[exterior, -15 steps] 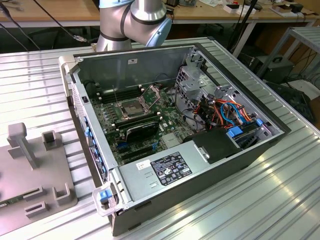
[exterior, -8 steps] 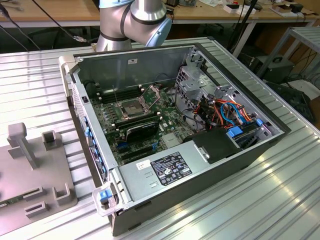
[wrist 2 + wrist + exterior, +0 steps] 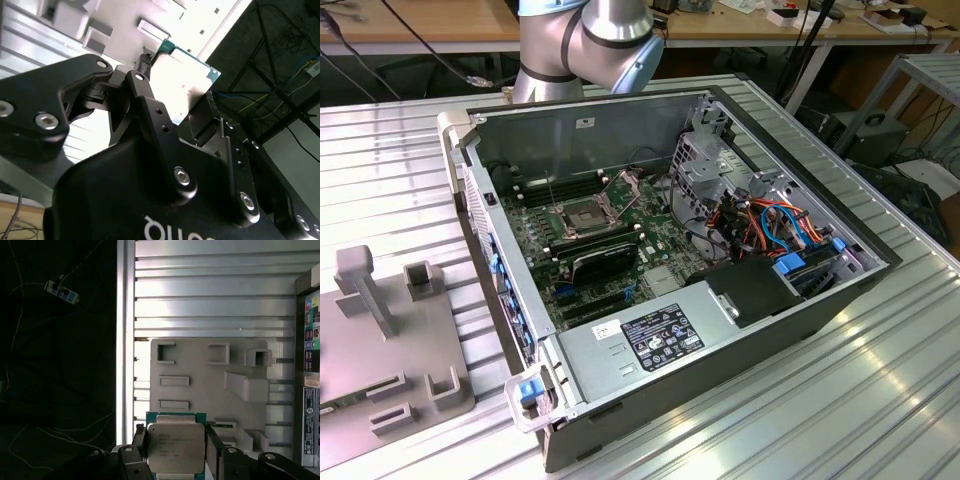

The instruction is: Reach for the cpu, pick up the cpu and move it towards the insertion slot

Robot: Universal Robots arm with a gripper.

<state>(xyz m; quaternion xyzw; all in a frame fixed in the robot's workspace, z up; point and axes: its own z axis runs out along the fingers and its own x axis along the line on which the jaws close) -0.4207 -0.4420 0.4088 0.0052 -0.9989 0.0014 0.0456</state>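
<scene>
Already the cpu (image 3: 176,447), a small flat square chip with a silvery-grey metal top and green edge, sits clamped between the black fingers (image 3: 215,450) of the pincer (image 3: 176,452), held above the pale grey moulded holder tray (image 3: 200,385) on the ribbed aluminium bench (image 3: 210,305). In the second wrist view the same chip (image 3: 187,80) shows beyond the pincer's black linkages. In the exterior view, the insertion slot (image 3: 582,218), a square silver-framed socket with a dark centre, lies well apart inside the open grey computer case (image 3: 720,340).
</scene>
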